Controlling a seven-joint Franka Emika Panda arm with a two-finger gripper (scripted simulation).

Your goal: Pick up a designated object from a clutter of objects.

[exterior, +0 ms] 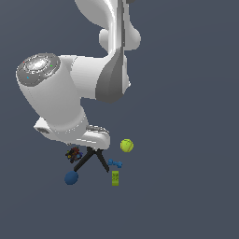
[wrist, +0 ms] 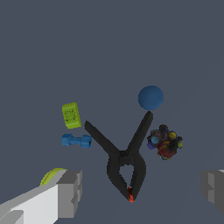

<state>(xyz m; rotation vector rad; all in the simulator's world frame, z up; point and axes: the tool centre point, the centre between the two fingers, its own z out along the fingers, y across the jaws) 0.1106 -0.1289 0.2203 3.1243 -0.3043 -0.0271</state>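
The designated object, a plain dark blue ball (exterior: 71,178) (wrist: 151,97), rests on the floor at the edge of the clutter of objects, just off one handle tip of the black clamp (exterior: 93,159) (wrist: 124,159). My gripper (wrist: 142,192) is open wide and holds nothing. In the wrist view its grey fingers (wrist: 70,192) stand either side of the clamp's orange-tipped end, well short of the ball. The exterior view shows the arm's white hand (exterior: 88,135) hovering over the clutter, its fingers hidden.
Around the clamp lie a yellow-green tennis ball (exterior: 126,145) (wrist: 51,176), half hidden behind one finger, a bright blue bone-shaped piece (exterior: 115,163) (wrist: 76,141), a green block (exterior: 115,178) (wrist: 71,115) and a dark multicoloured toy (exterior: 73,154) (wrist: 165,141) close to the ball.
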